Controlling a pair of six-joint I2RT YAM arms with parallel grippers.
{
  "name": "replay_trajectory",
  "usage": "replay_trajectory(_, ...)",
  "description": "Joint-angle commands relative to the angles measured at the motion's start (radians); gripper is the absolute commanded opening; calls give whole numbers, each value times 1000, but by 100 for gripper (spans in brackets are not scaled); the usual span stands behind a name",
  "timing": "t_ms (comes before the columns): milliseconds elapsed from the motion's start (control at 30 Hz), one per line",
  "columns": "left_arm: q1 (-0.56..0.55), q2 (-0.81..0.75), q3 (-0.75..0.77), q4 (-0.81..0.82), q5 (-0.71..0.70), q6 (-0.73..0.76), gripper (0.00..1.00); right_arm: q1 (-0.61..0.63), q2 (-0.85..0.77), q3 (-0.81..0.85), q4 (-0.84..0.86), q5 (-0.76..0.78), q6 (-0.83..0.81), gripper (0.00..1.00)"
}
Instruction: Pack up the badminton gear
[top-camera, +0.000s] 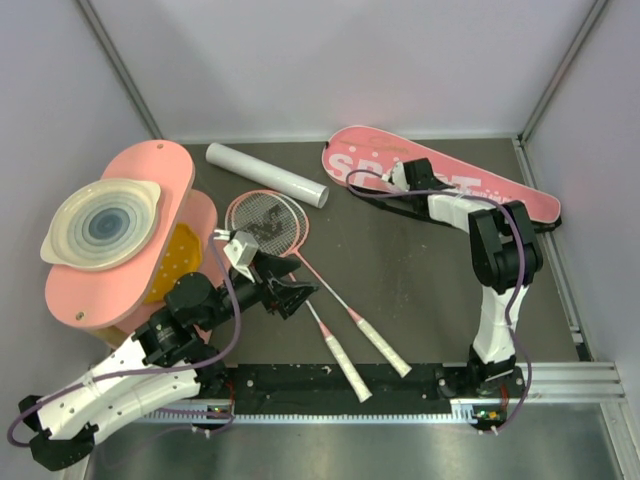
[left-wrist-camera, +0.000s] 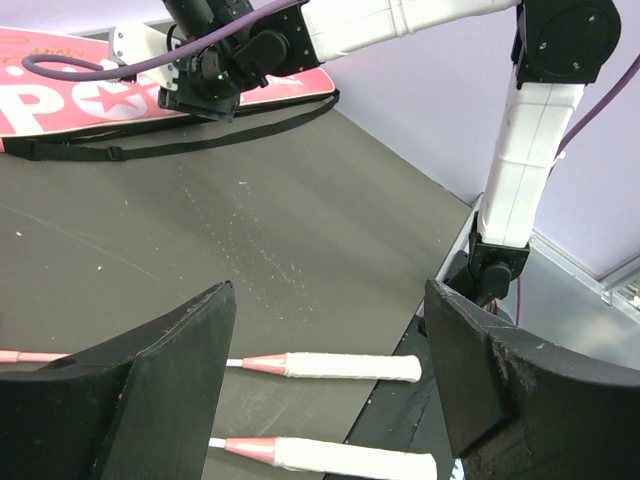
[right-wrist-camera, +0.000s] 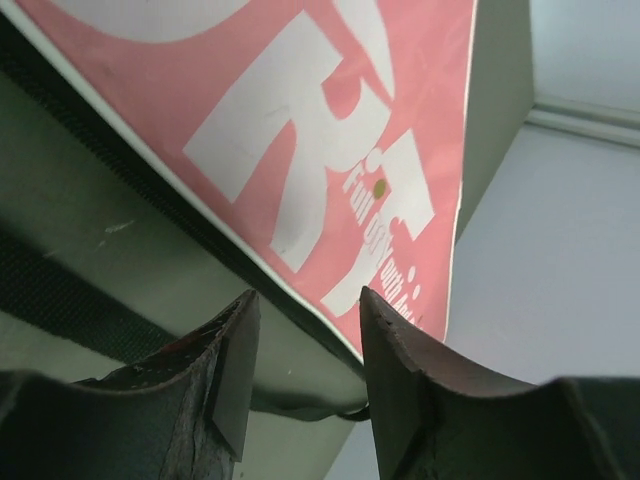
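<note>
Left gripper (left-wrist-camera: 330, 385): jaws spread wide and holding nothing. It hangs high over the table (left-wrist-camera: 300, 230), with the white grips (left-wrist-camera: 345, 366) of the two rackets (top-camera: 383, 347) below its fingers.

Right gripper (right-wrist-camera: 300, 380): jaws parted only narrowly, with nothing between them. It is poised at the black-edged rim of the pink bag (right-wrist-camera: 300, 130), which lies flat at the far right of the table.

The white tube (top-camera: 267, 173) lies at far centre, apart from both arms. We see no shuttlecock clearly.

We judge the rackets light and stiff. The strung heads overlap and are the delicate part, and the thin shafts could slip. The wrapped grips are therefore the place to take hold, one racket at a time, since they lie close together.

The bag looks soft and limp. We would take it at the rim or by its black strap (left-wrist-camera: 70, 150) and expect it to sag.

The tube is smooth and round and likely to roll, so we would close across its middle.
</note>
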Motion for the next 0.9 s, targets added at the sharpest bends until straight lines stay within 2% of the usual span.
replay_trajectory(0, -3, 0, -11, 45, 1, 55, 80, -2, 26, -19, 176, 38, -94, 47)
replay_trajectory(167, -3, -6, -11, 49, 7, 75, 81, -2, 69, -38, 240, 30, -127, 48)
replay_trajectory(433, -3, -14, -14, 42, 2, 86, 84, -2, 44, -104, 273, 38, -104, 50)
replay_trajectory(533, -3, -9, -14, 42, 2, 83, 84, -2, 58, -138, 339, 70, -137, 55)
replay_trajectory(600, -3, -11, -12, 43, 4, 79, 84, -4, 69, -124, 299, 84, -140, 54)
replay_trajectory(733, -3, -16, -11, 40, -1, 72, 85, 1, -13, -164, 258, 50, -60, 56)
replay_trajectory(867, -3, -11, -20, 54, -11, 69, 86, 13, -52, -226, 271, 50, -42, 56)
